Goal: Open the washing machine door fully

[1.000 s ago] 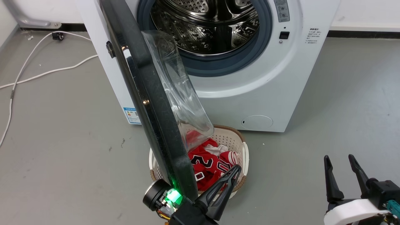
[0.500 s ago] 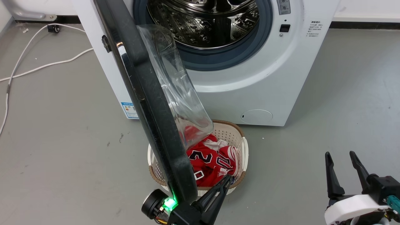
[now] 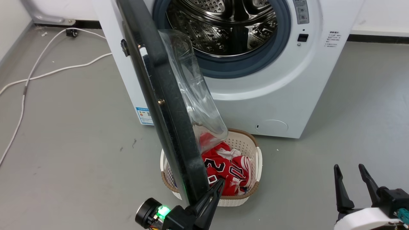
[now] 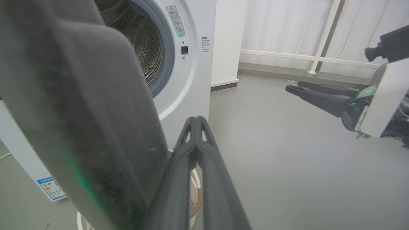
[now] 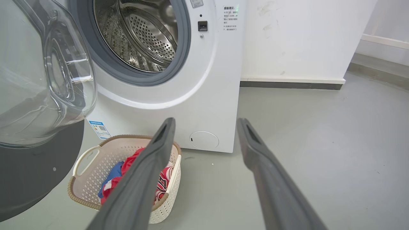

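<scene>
Door [image 3: 169, 127] ajar — left jaws together at its rim, right jaws apart — red "20" jersey [image 3: 223, 169] below

A red fabric jersey [image 3: 223, 166] in the cream perforated plastic basket [image 3: 258, 159] is showing white-outlined black digits: "20" and another "0". The blue-and-white sticker [image 3: 144, 115] low on the white washing machine [image 3: 255, 102], the warning-triangle strip label [image 4: 175, 20] and the small black print [image 3: 332, 38] are staying illegible.
</scene>
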You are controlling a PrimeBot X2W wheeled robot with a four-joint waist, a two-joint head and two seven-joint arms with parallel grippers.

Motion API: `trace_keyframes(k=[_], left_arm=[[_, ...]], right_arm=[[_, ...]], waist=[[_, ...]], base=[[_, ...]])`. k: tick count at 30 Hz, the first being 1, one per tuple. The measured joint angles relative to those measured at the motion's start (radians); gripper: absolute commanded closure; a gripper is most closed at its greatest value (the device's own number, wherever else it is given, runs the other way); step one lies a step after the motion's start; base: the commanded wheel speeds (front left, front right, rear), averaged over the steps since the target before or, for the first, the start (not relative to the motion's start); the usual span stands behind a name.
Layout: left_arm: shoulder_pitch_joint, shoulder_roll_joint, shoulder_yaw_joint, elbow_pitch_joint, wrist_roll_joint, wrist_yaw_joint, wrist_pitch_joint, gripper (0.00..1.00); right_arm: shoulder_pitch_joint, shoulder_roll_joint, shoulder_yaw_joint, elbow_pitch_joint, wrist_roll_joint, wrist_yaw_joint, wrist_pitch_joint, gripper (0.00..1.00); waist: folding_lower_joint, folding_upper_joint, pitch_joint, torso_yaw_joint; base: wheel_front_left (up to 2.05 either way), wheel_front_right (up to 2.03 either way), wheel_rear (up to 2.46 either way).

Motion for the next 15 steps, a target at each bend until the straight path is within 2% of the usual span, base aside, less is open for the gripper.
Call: trace_keyframes(k=[15], left_arm=[[0.054, -0.007, 0.068, -0.025, 0.023, -0.003, 0.000, 1.00]], right_arm=[[0.092, -0.029, 0.012, -0.056, 0.047, 0.000, 0.000, 0.00]], waist=[[0.0000, 0.0000, -0.027, 0.112]], base=[[0.00, 0.00, 0.00]])
